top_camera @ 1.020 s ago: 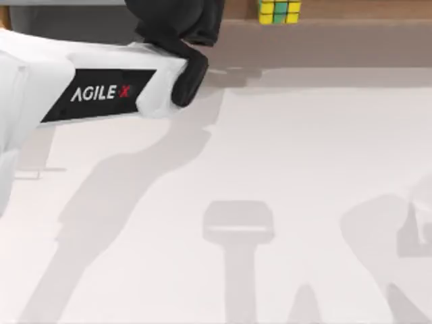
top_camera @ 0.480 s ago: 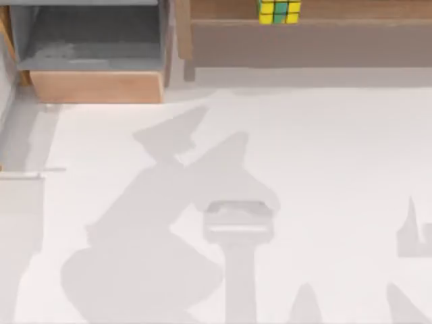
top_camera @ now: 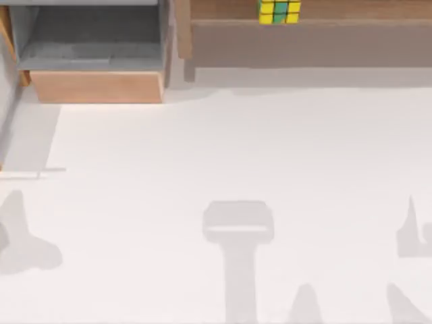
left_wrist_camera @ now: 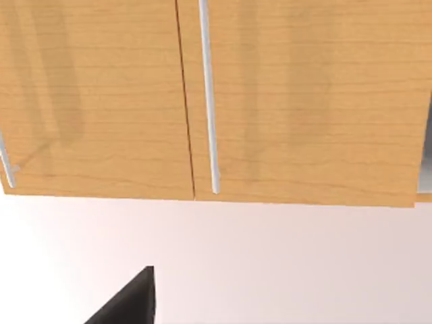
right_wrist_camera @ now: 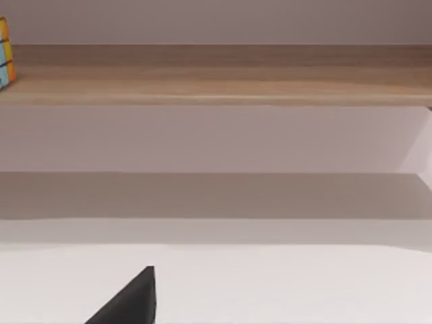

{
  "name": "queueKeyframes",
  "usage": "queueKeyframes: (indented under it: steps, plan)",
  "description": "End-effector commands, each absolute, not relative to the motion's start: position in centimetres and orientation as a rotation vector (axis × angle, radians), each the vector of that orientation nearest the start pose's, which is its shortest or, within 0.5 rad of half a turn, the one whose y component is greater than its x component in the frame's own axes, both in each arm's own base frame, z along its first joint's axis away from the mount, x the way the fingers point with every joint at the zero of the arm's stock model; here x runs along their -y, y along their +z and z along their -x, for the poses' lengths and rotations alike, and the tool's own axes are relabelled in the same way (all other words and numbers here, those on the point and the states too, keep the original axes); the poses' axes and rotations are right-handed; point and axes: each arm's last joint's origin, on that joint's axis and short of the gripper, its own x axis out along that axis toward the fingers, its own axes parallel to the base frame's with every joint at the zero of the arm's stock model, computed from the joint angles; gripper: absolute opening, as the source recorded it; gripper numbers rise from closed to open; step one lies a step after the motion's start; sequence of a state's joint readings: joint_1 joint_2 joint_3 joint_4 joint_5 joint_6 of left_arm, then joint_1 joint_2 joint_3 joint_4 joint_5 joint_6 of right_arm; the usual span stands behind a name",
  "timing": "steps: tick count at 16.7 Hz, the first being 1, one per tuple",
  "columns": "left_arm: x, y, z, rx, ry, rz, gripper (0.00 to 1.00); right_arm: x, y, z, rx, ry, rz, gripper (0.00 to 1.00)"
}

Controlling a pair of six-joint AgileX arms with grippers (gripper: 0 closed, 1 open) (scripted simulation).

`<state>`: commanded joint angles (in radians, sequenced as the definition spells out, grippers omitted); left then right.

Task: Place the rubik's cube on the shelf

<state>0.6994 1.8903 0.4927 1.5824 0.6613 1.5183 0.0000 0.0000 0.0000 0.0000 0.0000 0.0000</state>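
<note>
We saw the rubik's cube (top_camera: 279, 11) resting on the shelf (top_camera: 317, 44), at the far edge of the counter (top_camera: 236, 148) in the top view, a little left of the shelf's middle. Its yellow and green tiles faced the camera. In the right wrist view the cube (right_wrist_camera: 5, 52) stood on the wooden ledge (right_wrist_camera: 223, 74), with orange and blue tiles showing. To the left of the shelf stood a wooden box (top_camera: 94, 84) with a grey interior, just beside the shelf's side post (top_camera: 182, 30). The left wrist view faced wooden cabinet doors (left_wrist_camera: 202, 101) with thin metal handles. In each wrist view a dark corner showed, perhaps part of an end effector; we could not tell whether either end effector was open or closed.
</note>
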Motion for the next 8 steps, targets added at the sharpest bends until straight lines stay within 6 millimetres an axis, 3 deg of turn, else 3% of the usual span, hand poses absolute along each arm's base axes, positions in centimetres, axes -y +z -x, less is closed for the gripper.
queueKeyframes:
  steps: [4,8]
  plan:
    - [-17.6,9.8,-22.9,0.017,0.0,-1.576,1.0,0.1,16.0,-10.6,0.0,0.0,0.0,1.0]
    - [-17.5,9.5,-22.9,0.016,-0.016,-1.571,1.0,0.1,16.0,-10.6,0.0,0.0,0.0,1.0]
